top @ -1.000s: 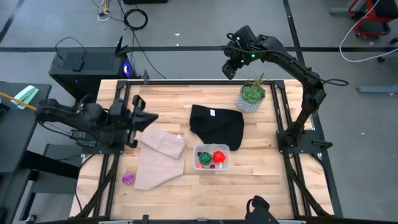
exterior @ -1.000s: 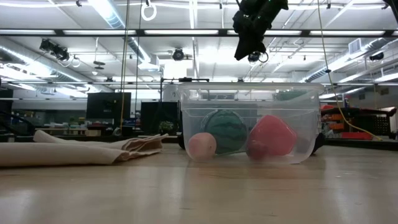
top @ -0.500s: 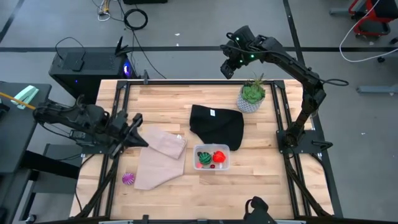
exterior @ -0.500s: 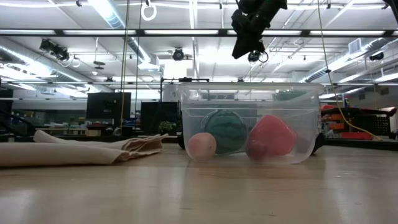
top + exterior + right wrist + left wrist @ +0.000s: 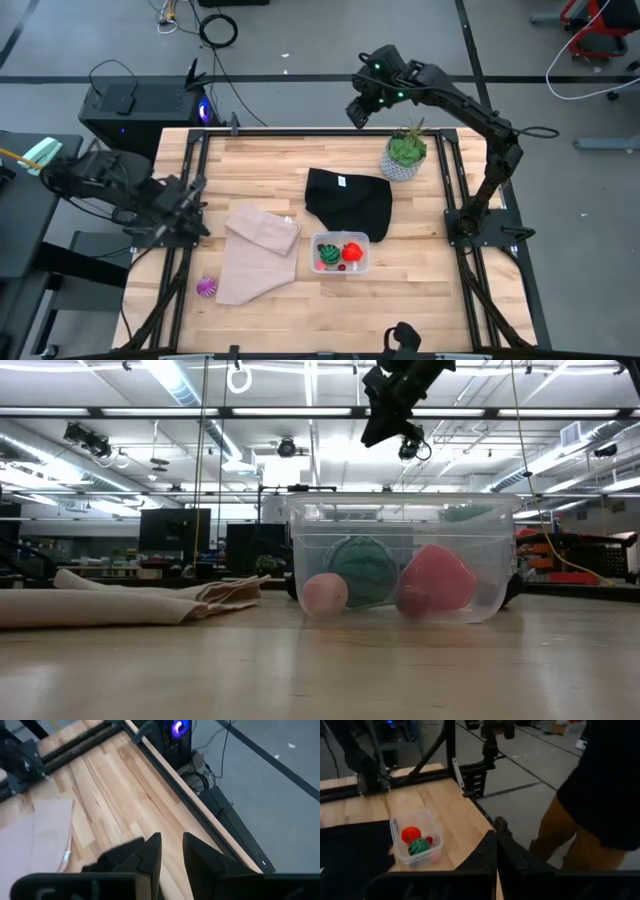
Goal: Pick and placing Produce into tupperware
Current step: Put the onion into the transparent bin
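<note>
Near the middle of the pale wooden counter (image 5: 420, 290), the small clear plastic rectangular tupperware (image 5: 341, 253) sits just where it sat a second ago, with the red toy piece (image 5: 352, 251) and the dark-green striped ball (image 5: 328, 256) inside it; from the level camera a small pale pink ball (image 5: 324, 594) also shows inside, against the front wall. The purple-magenta ribbed ball (image 5: 207, 287) lies well apart toward eight o'clock, on bare wood just beside the crumpled beige cloth (image 5: 255, 255). A black cloth (image 5: 350, 203) lies at twelve o'clock of the container, touching its rim, and a leafy green plant in a pale pot (image 5: 404, 155) stands toward one o'clock.

What has changed is the arms. The left tool (image 5: 190, 205) has drawn back off the beige cloth to the nine o'clock edge of the counter, its fingers pressed together and carrying nothing. The right tool (image 5: 358, 112), high above the twelve o'clock edge, has drifted slightly toward nine o'clock; its fingers (image 5: 149, 851) stand a narrow gap apart, with nothing between them.

A person in tan trousers (image 5: 555, 832) stands beside the counter.
</note>
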